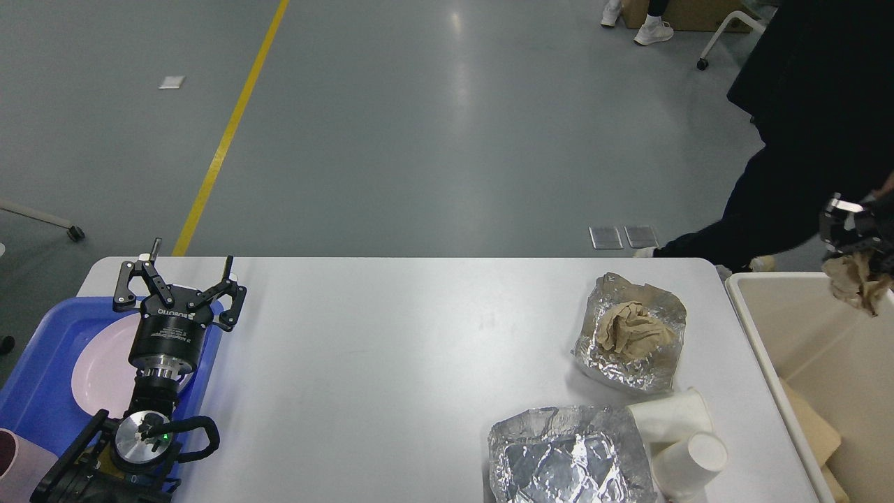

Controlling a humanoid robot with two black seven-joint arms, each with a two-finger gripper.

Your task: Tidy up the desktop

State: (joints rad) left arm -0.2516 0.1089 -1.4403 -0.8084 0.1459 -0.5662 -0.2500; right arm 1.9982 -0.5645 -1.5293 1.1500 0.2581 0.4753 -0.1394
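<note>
The white desktop (391,363) fills the lower part of the head view. My left gripper (192,255) stands open and empty at its far left edge, over the rim of a blue tray (38,370). At the frame's right edge my right gripper (853,253) is shut on a crumpled brown paper (858,283), held in the air above a beige bin (803,335). On the right of the desktop an open foil container (594,349) holds another crumpled brown paper (632,334).
A second foil container (569,454) and two tipped white paper cups (670,417) (691,457) lie at the front right. The tray holds a pink plate (98,374) and a pink cup (21,457). A person in black (810,140) stands behind the bin.
</note>
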